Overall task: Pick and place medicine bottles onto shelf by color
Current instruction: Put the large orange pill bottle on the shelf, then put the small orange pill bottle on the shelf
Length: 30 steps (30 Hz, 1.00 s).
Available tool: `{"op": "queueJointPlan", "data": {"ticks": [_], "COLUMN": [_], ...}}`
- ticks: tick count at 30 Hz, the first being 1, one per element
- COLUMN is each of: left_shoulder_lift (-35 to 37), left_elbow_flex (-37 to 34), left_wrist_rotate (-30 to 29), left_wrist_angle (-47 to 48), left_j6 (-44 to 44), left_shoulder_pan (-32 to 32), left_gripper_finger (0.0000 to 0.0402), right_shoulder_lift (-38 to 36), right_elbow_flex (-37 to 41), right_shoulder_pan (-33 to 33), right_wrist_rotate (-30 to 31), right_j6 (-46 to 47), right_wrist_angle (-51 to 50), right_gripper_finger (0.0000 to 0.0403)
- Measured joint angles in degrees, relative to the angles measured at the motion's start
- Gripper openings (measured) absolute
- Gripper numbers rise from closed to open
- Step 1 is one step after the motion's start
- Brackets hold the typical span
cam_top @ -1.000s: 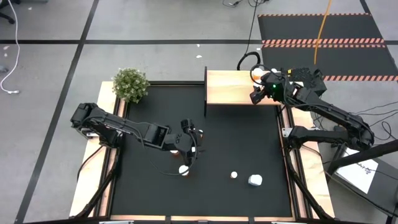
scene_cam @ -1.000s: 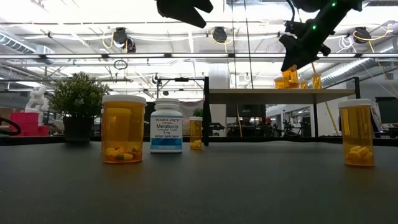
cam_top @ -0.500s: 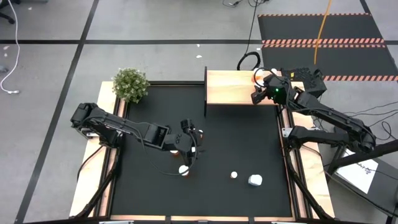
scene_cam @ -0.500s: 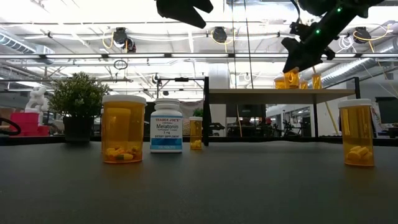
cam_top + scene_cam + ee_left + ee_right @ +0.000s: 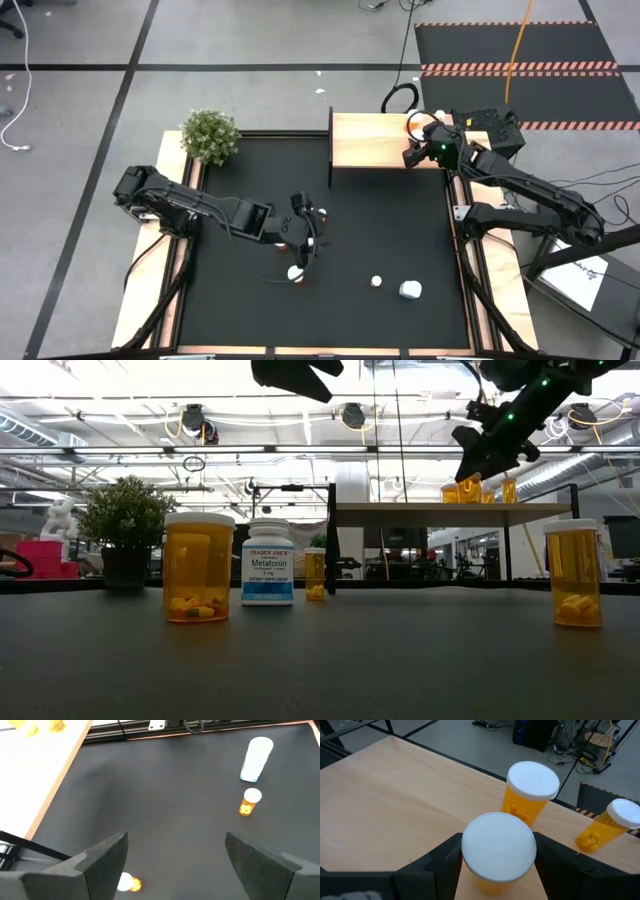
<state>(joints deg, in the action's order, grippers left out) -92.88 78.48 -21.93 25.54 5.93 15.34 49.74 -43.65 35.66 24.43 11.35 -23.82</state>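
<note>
Amber bottle (image 5: 498, 851) sits between the fingers of the right gripper (image 5: 417, 152), which grasps it just below its white cap, at the right end of the shelf (image 5: 370, 140). In the low view its base is level with the shelf top or just above; contact cannot be confirmed.

Risk: two more amber bottles stand close behind on the shelf, one (image 5: 531, 791) just beyond the held cap, another (image 5: 611, 825) farther toward the shelf's right edge. A release from any height, or fingers spreading wide, could tip the held bottle into them. Withdrawal also needs care, since the near neighbour stands just past the fingertips.

Nearer than the shelf, on the black mat (image 5: 380, 230), the left gripper (image 5: 305, 238) hangs with jaws wide apart and nothing between them, above an amber bottle (image 5: 295, 272). A small amber bottle (image 5: 376, 282) and a white bottle (image 5: 409, 290) stand to the right of that one. The plant (image 5: 210, 136) stands left of the shelf, clear of both arms.
</note>
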Motion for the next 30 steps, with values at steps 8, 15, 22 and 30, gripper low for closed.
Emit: {"op": "queueJointPlan", "data": {"ticks": [8,15,22,30], "left_shoulder_lift": [0.00,0.00,0.00,0.00], "left_elbow_flex": [0.00,0.00,0.00,0.00], "left_wrist_rotate": [0.00,0.00,0.00,0.00], "left_wrist_angle": [-0.15,-0.15,-0.15,-0.11], "left_j6": [-0.03,-0.07,-0.17,-0.16], "left_shoulder_pan": [0.17,0.14,0.12,0.12], "left_gripper_finger": [0.0335,0.0335,0.0335,0.0335], "right_shoulder_lift": [0.09,0.02,-2.50,-9.62], "right_elbow_flex": [1.09,1.09,1.06,1.06], "right_shoulder_pan": [0.00,0.00,0.00,-1.06], "right_wrist_rotate": [1.33,1.33,1.30,-1.20], "right_j6": [0.13,0.15,-1.21,-1.24], "right_wrist_angle": [0.05,0.58,3.63,3.78], "right_gripper_finger": [0.0237,0.0247,0.0247,0.0247]}}
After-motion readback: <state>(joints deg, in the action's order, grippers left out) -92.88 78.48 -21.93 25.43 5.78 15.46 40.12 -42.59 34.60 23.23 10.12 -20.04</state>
